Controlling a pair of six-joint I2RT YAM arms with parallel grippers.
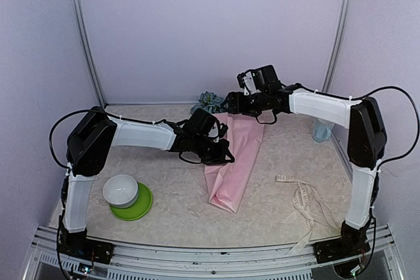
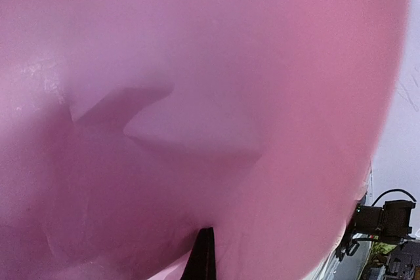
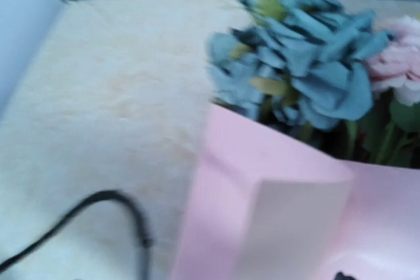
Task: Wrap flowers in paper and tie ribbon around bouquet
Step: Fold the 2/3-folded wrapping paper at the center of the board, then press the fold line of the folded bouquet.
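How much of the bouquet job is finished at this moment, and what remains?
Done: the paper is folded into a cone around the flowers. In hand: the left pincer is shut at the cone's edge, seemingly pinching it; the right pincer hovers by the flower heads. Left: the ribbon lies apart, not yet tied.

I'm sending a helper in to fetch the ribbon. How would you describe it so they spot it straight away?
Start at the table, near its front right corner beside the right arm's base. The ribbon lies there in loose loops, right of the pink paper: narrow and cream, the only fabric strip there.
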